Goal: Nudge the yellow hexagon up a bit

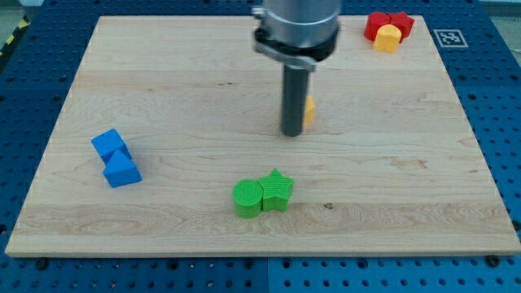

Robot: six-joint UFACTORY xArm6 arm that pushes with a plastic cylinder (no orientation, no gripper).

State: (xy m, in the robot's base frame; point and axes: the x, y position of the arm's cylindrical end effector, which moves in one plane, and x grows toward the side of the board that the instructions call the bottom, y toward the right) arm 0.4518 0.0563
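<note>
So my tip sits around the middle of the board, a bit toward the top edge. It's just a bare rod, nothing clamped or held. Right behind it on the view's right there's a yellow block, mostly hidden by the rod, so only a sliver shows and I can't make out the shape. It looks like it's touching the rod or right beside it, can't tell which.

Up in the top right corner there's a yellow heart snug against a red cylinder and a red star, well away from my tip.

Near the bottom edge, roughly centre, a green cylinder and green star sit touching. Over by the left edge, two blue blocks: a blue cube and a blue wedge, touching.
</note>
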